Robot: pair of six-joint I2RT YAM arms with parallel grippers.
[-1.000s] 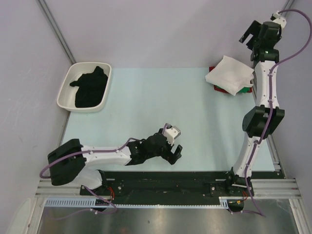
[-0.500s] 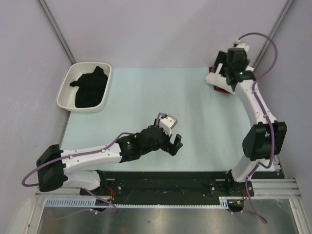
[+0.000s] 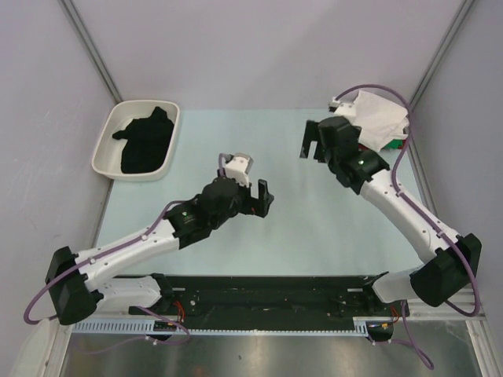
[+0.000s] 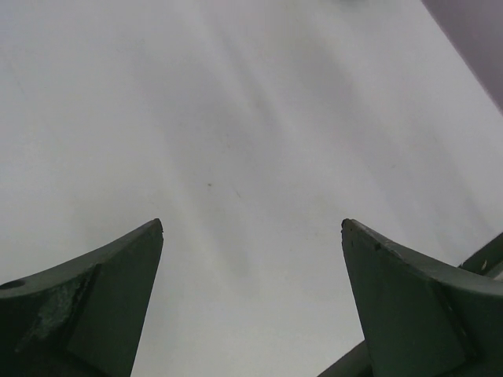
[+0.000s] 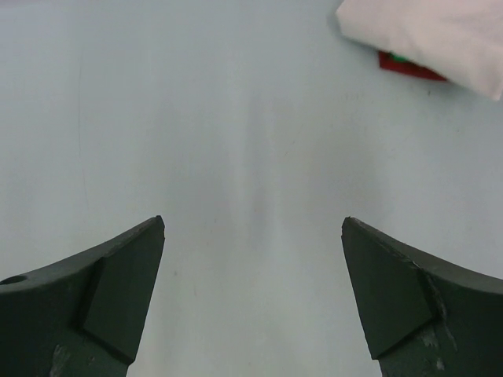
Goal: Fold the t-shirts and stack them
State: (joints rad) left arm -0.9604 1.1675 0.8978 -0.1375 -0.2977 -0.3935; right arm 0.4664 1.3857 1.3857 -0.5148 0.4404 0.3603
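Note:
A crumpled black t-shirt [image 3: 145, 141] lies in the white tray [image 3: 102, 149] at the back left. At the back right a folded white t-shirt [image 3: 381, 118] tops a stack; in the right wrist view the white t-shirt [image 5: 428, 35] covers a red t-shirt [image 5: 409, 67] whose edge peeks out, with a sliver of green beside it. My left gripper [image 3: 258, 200] hovers over the middle of the pale mat, open and empty [image 4: 251, 226]. Left of the stack, my right gripper [image 3: 316, 141] is also open with nothing between its fingers [image 5: 253, 221].
The pale green mat [image 3: 314, 228] covers the table. Grey walls with metal posts close in the left, back and right. The arm bases and a black rail [image 3: 267, 294] line the near edge.
The right arm swung from behind the stack down and left over the mat. The left arm stretched forward and up toward the table's middle. Both grippers stayed open.

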